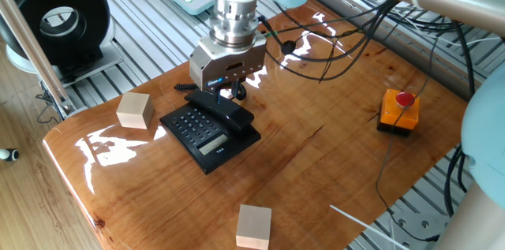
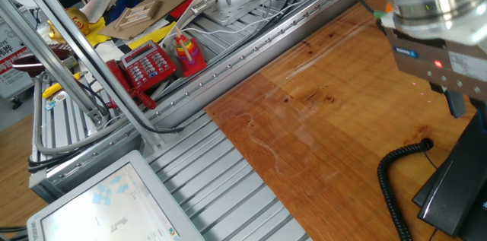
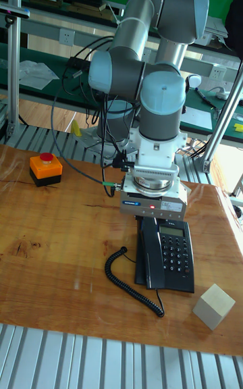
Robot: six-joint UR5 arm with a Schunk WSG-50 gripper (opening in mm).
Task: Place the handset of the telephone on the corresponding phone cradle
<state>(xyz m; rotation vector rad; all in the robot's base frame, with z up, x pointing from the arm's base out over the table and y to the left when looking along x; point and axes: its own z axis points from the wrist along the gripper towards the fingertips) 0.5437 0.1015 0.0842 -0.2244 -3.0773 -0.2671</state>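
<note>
The handset (image 1: pixel 223 108) is seen lying along the phone cradle (image 3: pixel 146 254), on the side strip of the black phone base (image 1: pixel 207 130) next to the black keypad (image 3: pixel 172 251). It rests flat and in line with the base, and nothing is holding it. The coiled black cord (image 3: pixel 128 279) is laid out on the wooden surface (image 1: pixel 316 163) beside the base, curling from near the front of the phone toward its far end.

The gripper (image 1: pixel 229 86) is held above the far end of the phone, clear of the handset. Its jaws are seen parted with nothing between them in the one fixed view; in the tall fixed view they are hidden behind the gripper body, where a small red light is lit.

An orange box with a red button (image 1: pixel 399 110) stands well apart from the phone, toward the other side of the surface. Two pale wooden blocks are present: one (image 1: pixel 134 110) near the keypad side of the phone, the other (image 1: pixel 254 225) near the surface's front edge.
</note>
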